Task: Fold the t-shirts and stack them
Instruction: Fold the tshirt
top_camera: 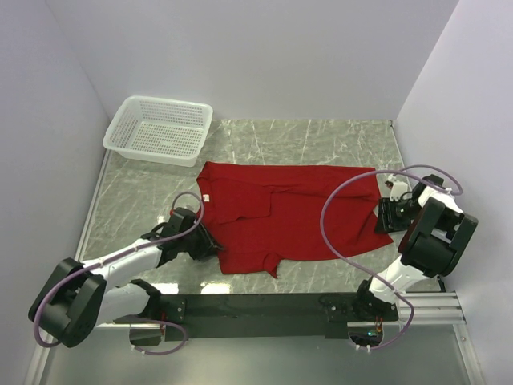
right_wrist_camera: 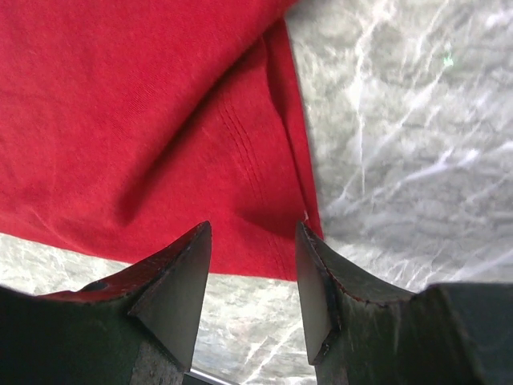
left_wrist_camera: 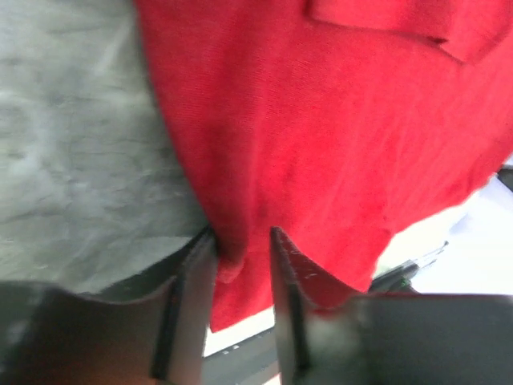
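Note:
A red t-shirt (top_camera: 288, 216) lies spread flat on the marble table, with a fold near its middle. My left gripper (top_camera: 210, 245) is low at the shirt's near left edge. In the left wrist view the shirt (left_wrist_camera: 321, 120) covers the middle and right of the frame, and the left gripper (left_wrist_camera: 240, 241) has its jaws partly apart, with a bunched bit of the shirt's edge between them. My right gripper (top_camera: 389, 215) is at the shirt's near right corner. In the right wrist view the right gripper (right_wrist_camera: 252, 233) is open just above the hemmed corner of the shirt (right_wrist_camera: 120, 104).
A white mesh basket (top_camera: 159, 128) stands empty at the back left. Walls close in the table on the left, back and right. The marble table (top_camera: 321, 140) shows bare behind the shirt and at the right (right_wrist_camera: 401, 120).

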Controlling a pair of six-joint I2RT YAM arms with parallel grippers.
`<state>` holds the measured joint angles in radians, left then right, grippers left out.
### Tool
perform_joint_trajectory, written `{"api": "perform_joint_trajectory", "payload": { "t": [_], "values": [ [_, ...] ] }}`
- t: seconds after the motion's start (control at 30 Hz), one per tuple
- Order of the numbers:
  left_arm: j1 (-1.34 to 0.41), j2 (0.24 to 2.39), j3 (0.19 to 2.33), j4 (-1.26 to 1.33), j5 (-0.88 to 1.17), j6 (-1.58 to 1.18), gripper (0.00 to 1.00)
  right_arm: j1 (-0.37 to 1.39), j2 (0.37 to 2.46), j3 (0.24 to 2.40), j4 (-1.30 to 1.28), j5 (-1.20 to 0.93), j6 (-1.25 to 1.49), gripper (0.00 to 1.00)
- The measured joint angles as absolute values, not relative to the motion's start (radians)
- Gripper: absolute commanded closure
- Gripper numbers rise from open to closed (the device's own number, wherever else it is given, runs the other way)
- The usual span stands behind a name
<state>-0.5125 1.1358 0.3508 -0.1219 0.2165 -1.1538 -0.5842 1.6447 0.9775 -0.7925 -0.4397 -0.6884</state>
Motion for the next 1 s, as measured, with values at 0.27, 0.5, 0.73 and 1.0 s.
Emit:
{"api": "perform_joint_trajectory", "payload": {
  "t": [0.27,0.5,0.73,1.0],
  "values": [
    [-0.514,1.075,0.335,-0.183,0.150,-1.168,0.99,-0.615,1.641,0.946,-0.788,-0.435,-0.700,0.49],
    [-0.487,1.021,0.340,-0.231,0.125,-1.163,0.99,-0.620,1.585,0.906,-0.745,-0.373,-0.692,0.49],
    [-0.481,1.030,0.377,-0.269,0.126,-1.141,0.99,-0.620,1.483,0.848,-0.683,-0.286,-0.693,0.49],
    [-0.481,1.030,0.392,-0.277,0.131,-1.137,0.99,-0.621,1.510,0.798,-0.624,-0.270,-0.691,0.73]
  ]
}}
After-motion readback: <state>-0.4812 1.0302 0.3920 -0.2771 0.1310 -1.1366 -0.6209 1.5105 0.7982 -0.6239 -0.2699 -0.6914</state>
